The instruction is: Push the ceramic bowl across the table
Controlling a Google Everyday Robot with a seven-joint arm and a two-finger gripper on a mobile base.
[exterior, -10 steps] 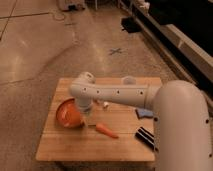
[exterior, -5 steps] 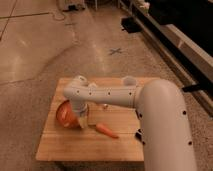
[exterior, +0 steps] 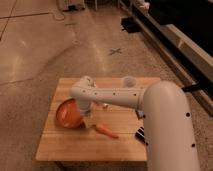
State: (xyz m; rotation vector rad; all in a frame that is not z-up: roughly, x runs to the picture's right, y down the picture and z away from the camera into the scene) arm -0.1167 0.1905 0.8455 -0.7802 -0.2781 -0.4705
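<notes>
On the left half of the surface (exterior: 60, 145), the ceramic bowl (exterior: 67, 114) sits tilted, close to the left edge, about where it was half a second ago. My pincer (exterior: 88, 120) has come down at the bowl's right rim, just left of the carrot (exterior: 106, 130); I cannot tell how wide it stands. Little room remains leftward; bare planks lie near and far of the bowl. My arm hides the bowl's right part. A white cup (exterior: 129, 81) stands at the far edge.
</notes>
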